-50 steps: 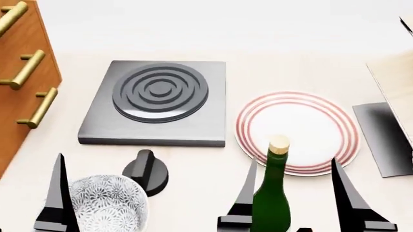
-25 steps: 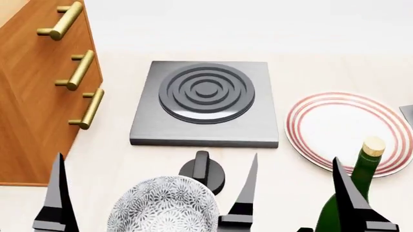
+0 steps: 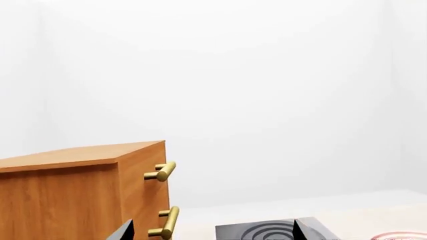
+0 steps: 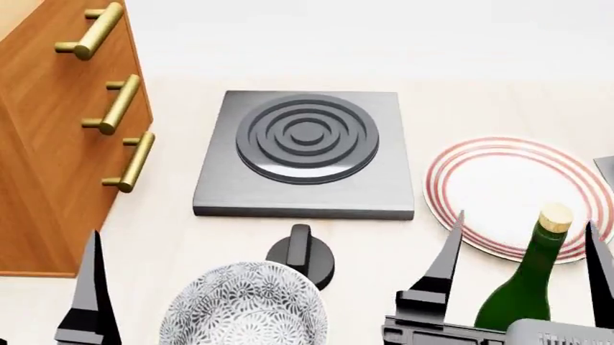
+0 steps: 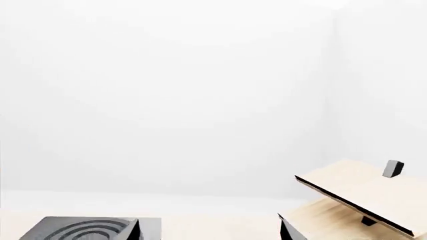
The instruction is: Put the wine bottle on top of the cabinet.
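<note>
- We see the wine bottle standing up on the table, near us on the right, just in front of the red-striped plate.
- Our right gripper has its two dark fingers spread wide, one on each side of the bottle. They do not touch it.
- Our left gripper is spread wide too. Only its right finger shows in the head view. It holds nothing.
- The cabinet is far on the left, with gold handles.
- Between the bottle and the cabinet sit the patterned bowl, a black knob and the grey stove plate.
- We cannot see anything in the bowl, and the plate is bare.
- A pale slanted rack stands far to the right.
</note>
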{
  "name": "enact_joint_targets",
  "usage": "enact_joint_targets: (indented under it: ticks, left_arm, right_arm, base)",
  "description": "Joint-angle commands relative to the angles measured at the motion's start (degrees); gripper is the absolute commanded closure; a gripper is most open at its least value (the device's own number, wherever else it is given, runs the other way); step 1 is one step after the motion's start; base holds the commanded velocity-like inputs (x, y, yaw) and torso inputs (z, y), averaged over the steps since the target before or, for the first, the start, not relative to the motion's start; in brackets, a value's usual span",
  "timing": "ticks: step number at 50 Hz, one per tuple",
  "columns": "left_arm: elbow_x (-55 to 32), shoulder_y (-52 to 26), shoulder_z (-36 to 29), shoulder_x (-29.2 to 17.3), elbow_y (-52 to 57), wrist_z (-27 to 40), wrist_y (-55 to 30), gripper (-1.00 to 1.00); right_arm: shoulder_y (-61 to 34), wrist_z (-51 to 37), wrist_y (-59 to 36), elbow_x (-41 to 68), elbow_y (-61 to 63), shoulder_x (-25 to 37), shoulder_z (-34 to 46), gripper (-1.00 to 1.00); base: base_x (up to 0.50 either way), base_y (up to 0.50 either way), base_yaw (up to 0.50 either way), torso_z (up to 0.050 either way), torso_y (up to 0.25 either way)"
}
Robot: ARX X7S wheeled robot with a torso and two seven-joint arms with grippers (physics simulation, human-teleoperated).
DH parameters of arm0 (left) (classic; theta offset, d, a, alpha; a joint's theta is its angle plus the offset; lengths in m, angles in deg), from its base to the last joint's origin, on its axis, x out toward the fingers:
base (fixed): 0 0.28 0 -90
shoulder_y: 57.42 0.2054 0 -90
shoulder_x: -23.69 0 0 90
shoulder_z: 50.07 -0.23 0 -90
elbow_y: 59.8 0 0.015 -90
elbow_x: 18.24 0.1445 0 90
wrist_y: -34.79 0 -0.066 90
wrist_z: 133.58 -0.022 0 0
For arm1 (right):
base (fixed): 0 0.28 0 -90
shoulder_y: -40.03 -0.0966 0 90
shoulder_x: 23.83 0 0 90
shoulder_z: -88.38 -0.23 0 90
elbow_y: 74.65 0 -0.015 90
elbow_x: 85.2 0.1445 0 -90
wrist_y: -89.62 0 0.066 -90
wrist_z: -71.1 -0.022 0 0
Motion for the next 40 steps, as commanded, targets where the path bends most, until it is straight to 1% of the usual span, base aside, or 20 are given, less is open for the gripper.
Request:
enact_joint_targets:
  ticks: [1, 8, 13, 16, 25, 40]
  left_arm:
    - [-0.37, -0.22, 0.14, -0.41, 0.37, 0.35, -0.58, -1.0]
    - [-0.35, -0.22, 0.03, -0.54, 0.38, 0.69, -0.46, -1.0]
    - [-0.36, -0.39, -0.21, -0.6, 1.16, 1.0, -1.12, -1.0]
    - [-0.42, -0.45, -0.29, -0.62, 1.17, 1.13, -1.21, -1.0]
    - [-0.63, -0.87, -0.73, -0.61, 1.37, 1.44, -1.61, -1.0]
    - [-0.98, -0.84, -0.84, -1.01, 1.07, 1.82, -1.32, -1.0]
  right_arm:
    - [-3.12, -0.71, -4.12, -1.13, -3.85, 3.69, -3.71, -1.0]
    - [-4.44, -0.39, -2.62, -1.96, -8.82, 3.77, -2.45, -1.0]
    - [-4.96, 0.08, 1.2, -2.43, -15.07, 3.23, -2.16, -1.0]
    - [-6.16, 0.42, 1.75, -2.49, -17.01, 3.35, -2.0, -1.0]
    - [-6.52, 0.91, 5.47, -1.87, -21.31, 2.0, -2.02, -1.0]
    - [-8.45, 0.94, 5.92, -1.19, -22.93, 0.93, -1.26, -1.0]
  base:
    - [0.0, 0.0, 0.0, 0.0, 0.0]
    - [0.0, 0.0, 0.0, 0.0, 0.0]
    - [0.0, 0.0, 0.0, 0.0, 0.0]
    - [0.0, 0.0, 0.0, 0.0, 0.0]
    - [0.0, 0.0, 0.0, 0.0, 0.0]
    - [0.0, 0.0, 0.0, 0.0, 0.0]
